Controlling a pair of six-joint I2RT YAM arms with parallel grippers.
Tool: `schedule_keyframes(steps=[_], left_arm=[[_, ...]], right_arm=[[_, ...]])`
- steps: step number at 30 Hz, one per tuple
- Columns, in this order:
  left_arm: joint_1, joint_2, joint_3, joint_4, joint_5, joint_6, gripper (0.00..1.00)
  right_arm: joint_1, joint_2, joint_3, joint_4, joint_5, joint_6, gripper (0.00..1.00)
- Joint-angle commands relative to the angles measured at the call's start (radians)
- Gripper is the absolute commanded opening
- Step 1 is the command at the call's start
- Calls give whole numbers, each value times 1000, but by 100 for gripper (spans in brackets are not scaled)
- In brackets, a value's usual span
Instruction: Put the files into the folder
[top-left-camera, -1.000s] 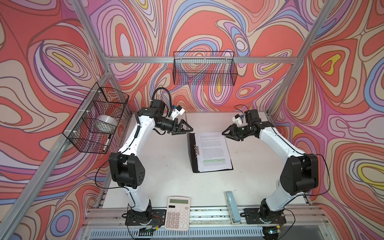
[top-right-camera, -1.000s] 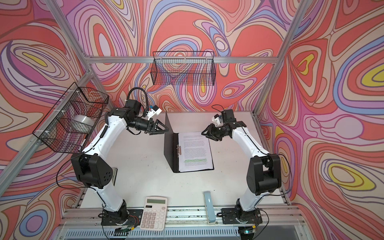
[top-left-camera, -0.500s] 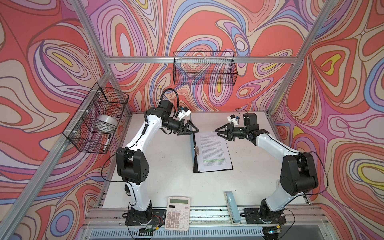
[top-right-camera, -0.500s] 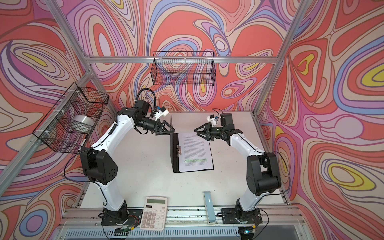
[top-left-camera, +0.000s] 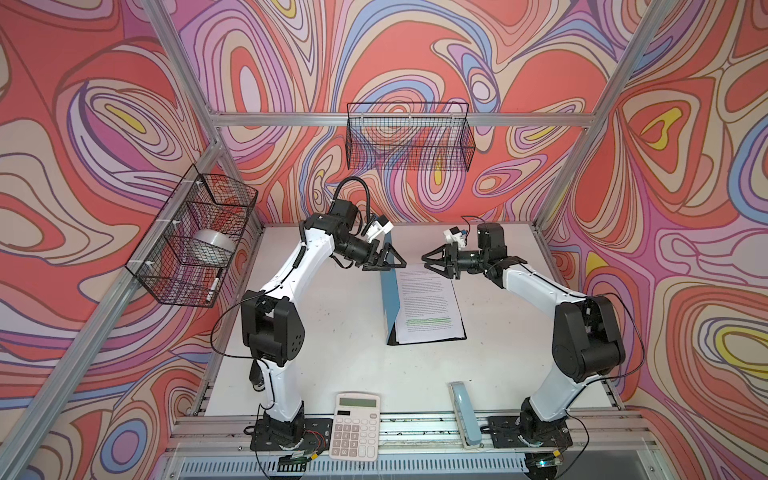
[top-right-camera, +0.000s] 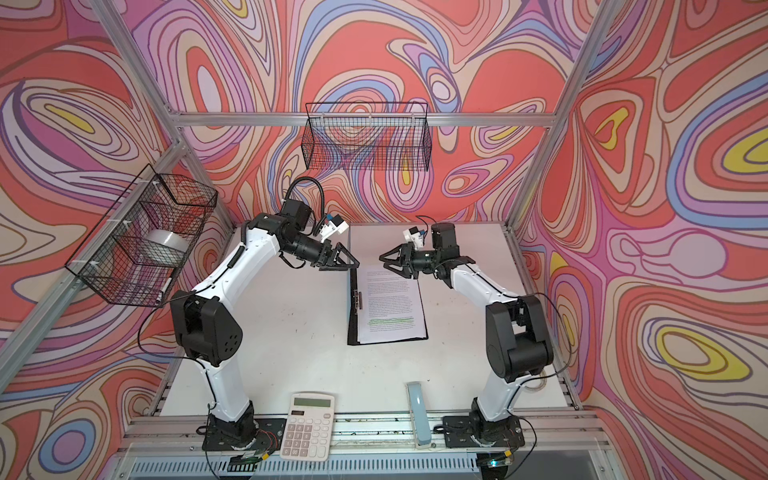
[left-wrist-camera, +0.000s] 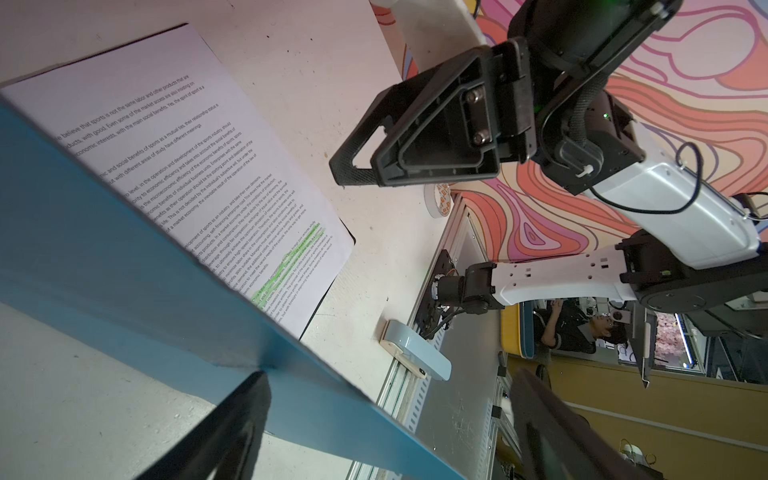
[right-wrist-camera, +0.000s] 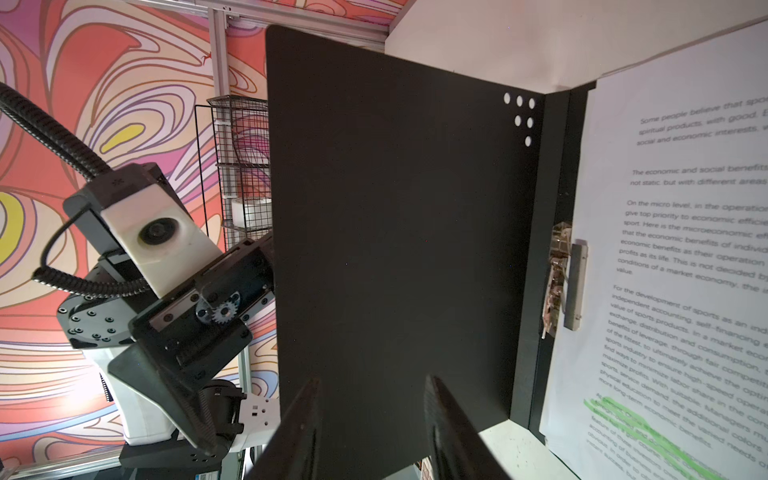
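The files (top-left-camera: 428, 303) lie flat in the open folder (top-right-camera: 352, 328), long axis running away from the arm bases. Its cover (top-left-camera: 390, 299) stands nearly upright along the spine. The blue side faces the left gripper (top-left-camera: 395, 258), whose jaws are wide apart near the middle of the cover's top edge. The right gripper (top-left-camera: 429, 264), jaws partly apart and empty, faces the black inside. Tipping the cover over the files likely falls to the left arm.

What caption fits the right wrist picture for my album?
The folder stands half open, its black cover upright beside the printed pages lying inside.
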Motion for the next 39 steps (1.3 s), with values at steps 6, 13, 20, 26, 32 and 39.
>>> schedule_keyframes(steps=[6, 13, 20, 26, 32, 39], left_arm=[[-25, 10, -5, 22, -29, 19, 98], [-69, 47, 35, 9, -55, 19, 100], [-87, 62, 61, 12, -49, 5, 100], [-88, 43, 87, 1, -62, 7, 100], [-84, 1, 111, -18, -95, 24, 100], [-54, -23, 106, -4, -95, -6, 100]], right_arm=[[19, 21, 42, 36, -18, 22, 43], [26, 22, 46, 39, -20, 29, 43], [28, 16, 46, 35, -25, 32, 43], [28, 28, 45, 21, -25, 26, 43], [28, 28, 60, -21, -21, -1, 43], [28, 57, 87, -114, -7, -57, 43]])
